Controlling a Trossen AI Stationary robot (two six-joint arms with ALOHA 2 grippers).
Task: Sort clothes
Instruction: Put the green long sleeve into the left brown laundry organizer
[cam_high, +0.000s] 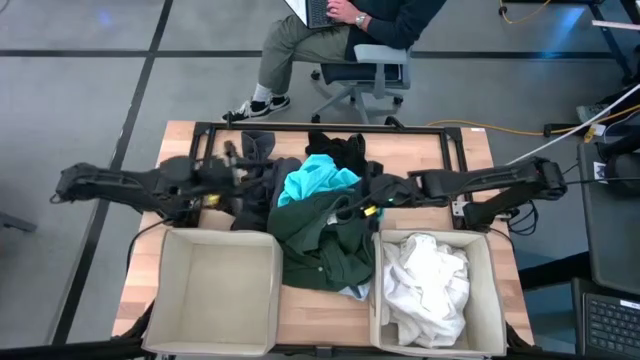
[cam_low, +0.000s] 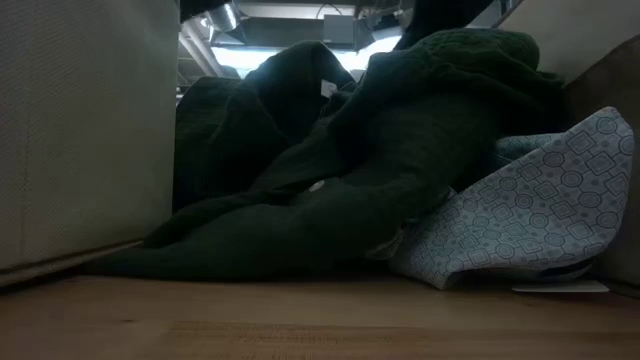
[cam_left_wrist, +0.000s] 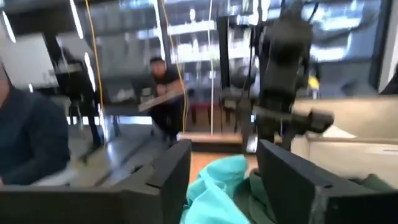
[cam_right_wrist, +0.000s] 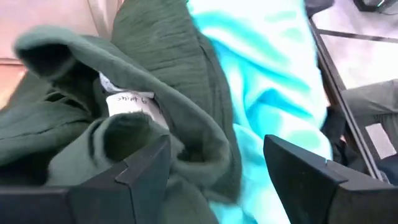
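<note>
I see the left bin (cam_high: 215, 290) holding nothing. Between the bins the dark green garment (cam_high: 322, 240) lies crumpled, the turquoise garment (cam_high: 315, 180) on the pile behind it, white clothes (cam_high: 428, 285) in the right bin (cam_high: 490, 300). The left gripper (cam_high: 255, 180), jaws apart, reaches level toward the pile; the right gripper (cam_high: 365, 205), jaws apart, hovers over green fabric.

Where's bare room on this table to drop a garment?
The left bin is empty. There's a bare table strip along the far-left corner, and a small wood patch between the bins, near the front edge. The middle is crowded: dark green garment, turquoise garment, both claws over the pile. The right bin holds white clothes.
</note>
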